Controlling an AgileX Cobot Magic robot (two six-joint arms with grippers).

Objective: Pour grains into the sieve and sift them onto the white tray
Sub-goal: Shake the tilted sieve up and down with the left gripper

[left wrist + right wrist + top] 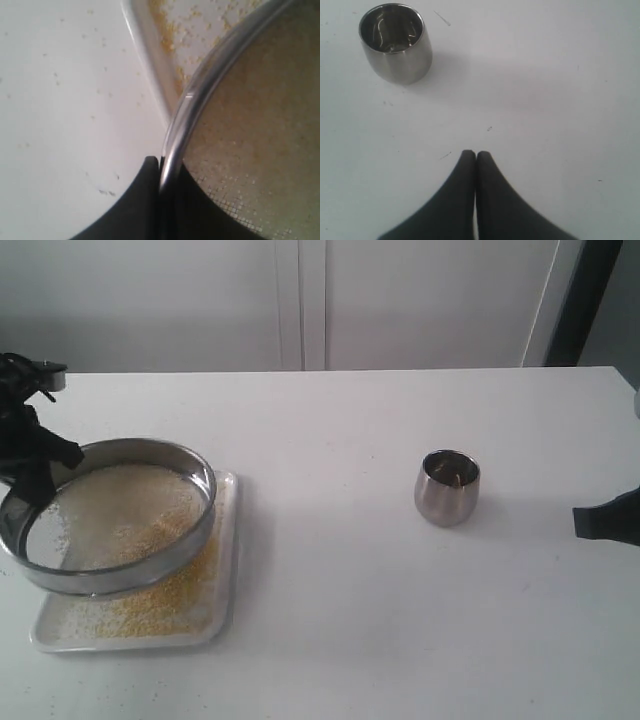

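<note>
On my screen the table [350,590] is plain white, flecked with a few yellow specks near the tray [130,644], which is white too. The sieve [120,583] has a shiny silver rim, and in the left wrist view its bottom shows a fine grey grid. The grains [120,510] in it look pale beige; those on the tray are golden yellow. The cup [447,487] is brushed silver-grey, darker inside. I see both the left gripper [159,161] and the right gripper [475,155] as matt black.
</note>
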